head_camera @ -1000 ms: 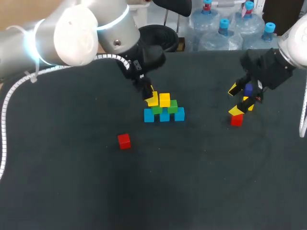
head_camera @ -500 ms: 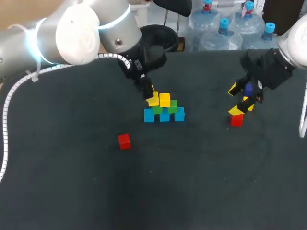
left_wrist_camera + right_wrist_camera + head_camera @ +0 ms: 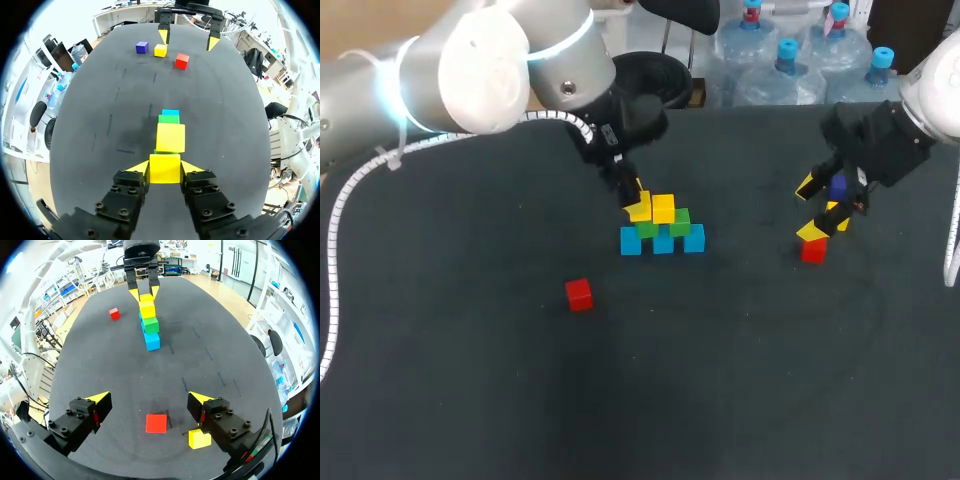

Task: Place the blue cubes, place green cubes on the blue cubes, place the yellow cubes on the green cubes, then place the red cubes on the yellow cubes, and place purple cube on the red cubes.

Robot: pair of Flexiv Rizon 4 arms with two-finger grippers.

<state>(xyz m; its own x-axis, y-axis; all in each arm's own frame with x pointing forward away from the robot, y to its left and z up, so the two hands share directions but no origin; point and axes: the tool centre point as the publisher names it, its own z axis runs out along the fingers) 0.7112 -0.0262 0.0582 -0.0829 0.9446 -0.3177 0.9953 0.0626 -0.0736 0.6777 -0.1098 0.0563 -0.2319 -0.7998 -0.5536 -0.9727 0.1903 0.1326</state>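
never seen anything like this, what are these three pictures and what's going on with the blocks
This is a robot with two arms at a dark table. The wide picture looks down from above and behind it; each round picture comes from a camera on one arm's wrist. The left tool is shut on a yellow cube, at a stack of blue cubes, green cubes and a second yellow cube. The right tool is open over a red cube, with a loose yellow cube and a purple cube nearby. A second red cube lies alone.
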